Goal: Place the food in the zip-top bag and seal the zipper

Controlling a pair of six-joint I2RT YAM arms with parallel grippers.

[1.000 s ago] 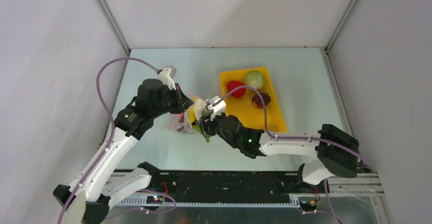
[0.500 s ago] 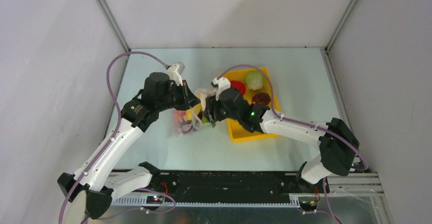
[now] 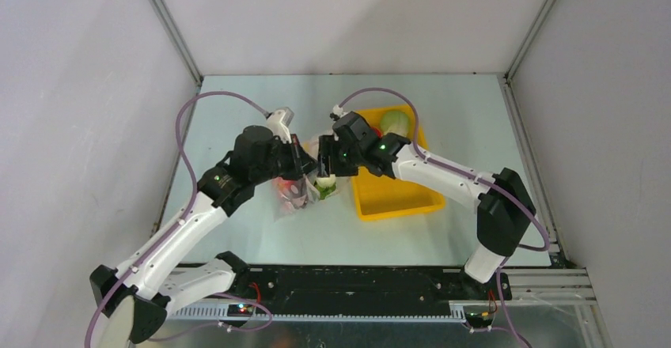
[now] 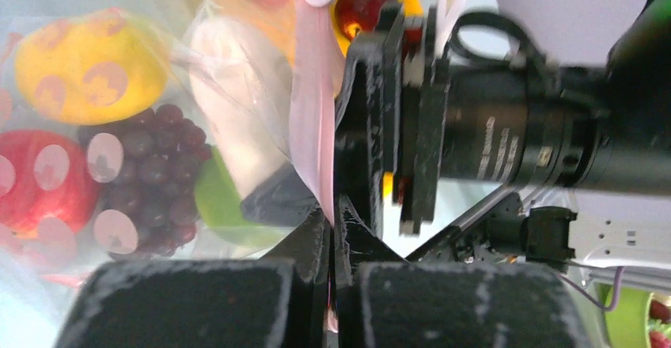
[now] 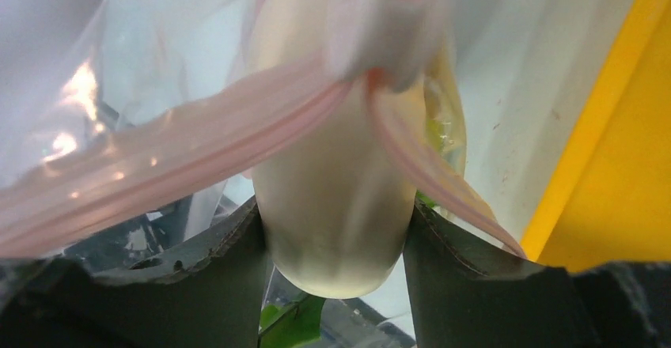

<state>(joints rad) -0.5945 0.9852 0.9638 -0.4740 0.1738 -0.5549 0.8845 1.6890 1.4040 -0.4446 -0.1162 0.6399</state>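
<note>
The zip-top bag (image 3: 291, 198) lies left of centre, its mouth lifted. My left gripper (image 3: 307, 160) is shut on the pink zipper (image 4: 315, 119) strip at the mouth edge (image 4: 331, 233). Through the bag in the left wrist view I see a yellow piece (image 4: 87, 67), the red apple (image 4: 32, 182), dark grapes (image 4: 142, 182) and a green piece (image 4: 217, 202). My right gripper (image 3: 326, 175) is shut on the white radish (image 5: 336, 198), whose tip is between the zipper strips (image 5: 158, 166) in the bag's mouth. The cabbage (image 3: 394, 120) sits in the tray.
The yellow tray (image 3: 399, 209) stands right of the bag, under my right arm; its edge shows in the right wrist view (image 5: 625, 166). A dark red piece (image 4: 364, 4) lies in it. Both grippers are close together at the bag's mouth.
My right gripper kept the radish at the bag's mouth. My left gripper moved right and slightly to the front, lifting the bag's edge.
</note>
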